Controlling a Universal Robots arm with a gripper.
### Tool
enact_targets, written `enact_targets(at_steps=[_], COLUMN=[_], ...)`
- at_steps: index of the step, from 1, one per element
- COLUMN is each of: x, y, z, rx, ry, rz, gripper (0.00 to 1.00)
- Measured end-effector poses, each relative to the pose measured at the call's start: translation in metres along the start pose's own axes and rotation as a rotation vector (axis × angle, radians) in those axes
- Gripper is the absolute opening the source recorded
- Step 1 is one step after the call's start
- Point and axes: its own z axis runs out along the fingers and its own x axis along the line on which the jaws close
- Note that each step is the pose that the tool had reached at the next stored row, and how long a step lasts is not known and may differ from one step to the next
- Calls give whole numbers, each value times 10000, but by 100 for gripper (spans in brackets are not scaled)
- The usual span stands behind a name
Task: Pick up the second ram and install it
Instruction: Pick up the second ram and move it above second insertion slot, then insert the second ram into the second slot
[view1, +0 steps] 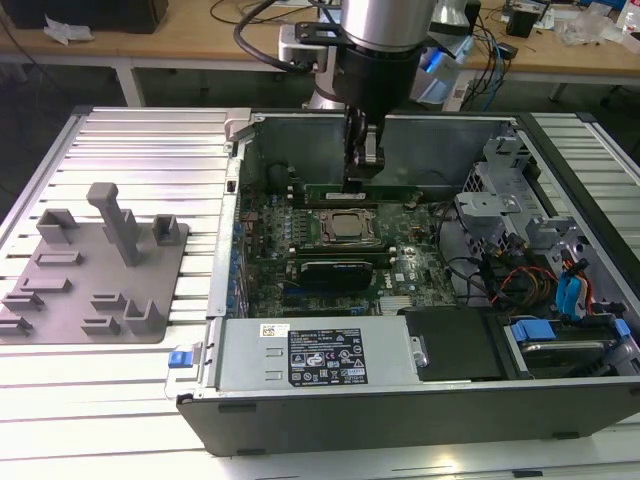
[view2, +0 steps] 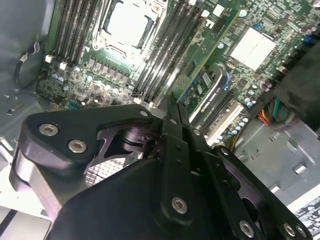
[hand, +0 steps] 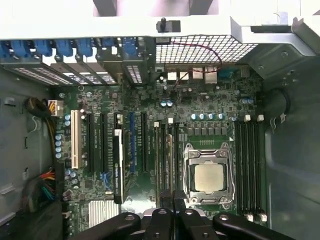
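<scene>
one robot arm (view1: 385, 25) is seen hanging straight down into an open computer case (view1: 400, 415), which is laid on its side on a ribbed metal table (view1: 130, 150). the gripper (view1: 362, 180) is positioned low over the motherboard (view1: 268, 215), on the far side of the square silver cpu (view1: 347, 228) in the exterior view.

the second ram (view1: 400, 190), a long thin green stick, is held on edge in the air above the motherboard. its upper edge is clamped between the gripper's black fingers, which are pressed almost together around it. the stick is gripped near its middle, so green board is left showing on either side of the fingers in the exterior view.

in the second wrist view the second ram (view2: 202, 55) is seen running away from the fingertips (view2: 179, 120), alongside a row of dark slots. in the first wrist view it (hand: 169, 150) is seen edge-on above the bank of slots next to the cpu (hand: 209, 178).

a wider black expansion card (view1: 340, 270) is seated on the near side of the cpu, apart from the gripper. a grey moulded fixture (view1: 95, 290) is set on the table toward the exterior view's left, well apart from the gripper. a power supply (view1: 320, 355) with a white label is mounted along the case's near wall.
</scene>
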Motion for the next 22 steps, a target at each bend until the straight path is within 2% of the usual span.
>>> enact_targets(at_steps=[2,6,7,10,22], x=[-26,-88,-96,-101,-102], y=[8,34,40,41,42], z=[26,167,208,263,278], rx=[1,0,-2,-4,-5], ry=[-1,13,18,27,29], rz=[0,1,1,0,2], gripper=[9,9,9,9,9])
